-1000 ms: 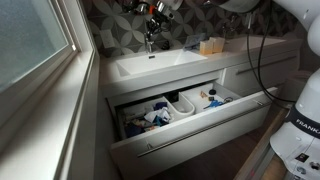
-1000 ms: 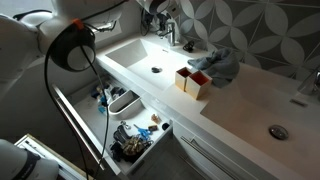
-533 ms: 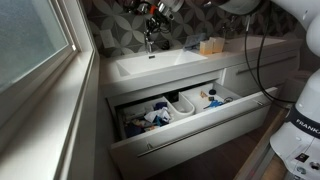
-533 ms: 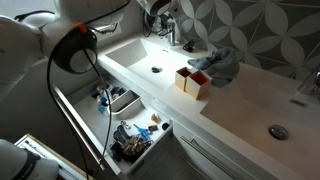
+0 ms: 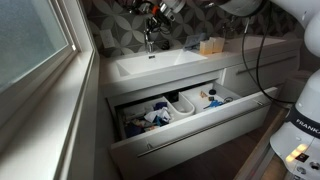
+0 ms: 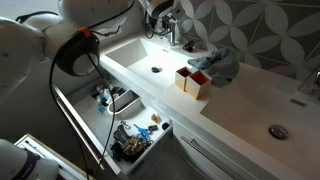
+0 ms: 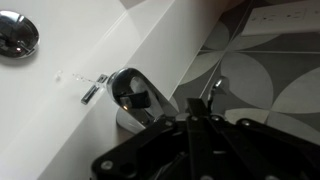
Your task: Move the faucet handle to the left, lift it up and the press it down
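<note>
The small chrome faucet (image 5: 150, 40) stands behind the white basin (image 5: 160, 65), against the patterned wall; it also shows in the other exterior view (image 6: 172, 33). My gripper (image 5: 156, 14) hangs right over its top in both exterior views (image 6: 158, 14). In the wrist view the shiny faucet spout (image 7: 135, 95) lies just ahead and to the left of my black gripper (image 7: 193, 106). The fingers look pressed together with nothing between them. Whether they touch the handle is hidden. A thin chrome rod (image 7: 215, 90) rises behind the faucet.
The basin drain (image 7: 18, 35) is at the far left of the wrist view. A white drawer (image 5: 190, 125) full of clutter is pulled open below the basin. Two small boxes (image 6: 194, 82) and a grey cloth (image 6: 220, 62) lie on the counter. A window (image 5: 35, 40) flanks the basin.
The arm's upper part and its cable have shifted slightly. The gripper stays over the faucet, and the handle shows no clear movement.
</note>
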`<state>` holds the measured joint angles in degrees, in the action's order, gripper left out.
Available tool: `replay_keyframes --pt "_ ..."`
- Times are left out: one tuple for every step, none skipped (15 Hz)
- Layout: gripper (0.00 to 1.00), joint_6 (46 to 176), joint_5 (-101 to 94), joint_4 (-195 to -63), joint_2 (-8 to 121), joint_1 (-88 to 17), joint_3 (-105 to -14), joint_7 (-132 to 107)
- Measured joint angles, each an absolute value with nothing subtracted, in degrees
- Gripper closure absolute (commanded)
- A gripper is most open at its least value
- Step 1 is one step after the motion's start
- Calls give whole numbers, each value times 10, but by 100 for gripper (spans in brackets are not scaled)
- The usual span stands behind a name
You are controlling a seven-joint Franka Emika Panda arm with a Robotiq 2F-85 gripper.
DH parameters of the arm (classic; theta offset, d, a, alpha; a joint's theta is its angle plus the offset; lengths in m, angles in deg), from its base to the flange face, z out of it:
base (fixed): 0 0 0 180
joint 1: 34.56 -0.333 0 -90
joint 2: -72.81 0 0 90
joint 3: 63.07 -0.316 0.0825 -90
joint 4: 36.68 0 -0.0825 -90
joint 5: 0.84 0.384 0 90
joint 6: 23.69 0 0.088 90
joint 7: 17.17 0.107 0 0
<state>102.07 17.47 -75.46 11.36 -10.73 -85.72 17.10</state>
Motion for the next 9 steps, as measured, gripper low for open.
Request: replay_keyframes --pt "100 1021 175 -755 113 -106 -860 167" --pt "100 1022 175 -755 112 -105 -862 163" --pt "100 1022 176 -755 112 -104 -864 160" --pt "100 1023 176 -755 111 -102 -866 158" --pt "100 1024 176 -755 111 -101 -868 156" --pt "100 1026 176 -755 110 -100 -870 154" --pt "100 1027 176 -755 110 -100 -872 152" --pt "100 1029 176 -755 110 -99 -874 149" --pt "100 1030 176 -755 109 -99 -875 147"
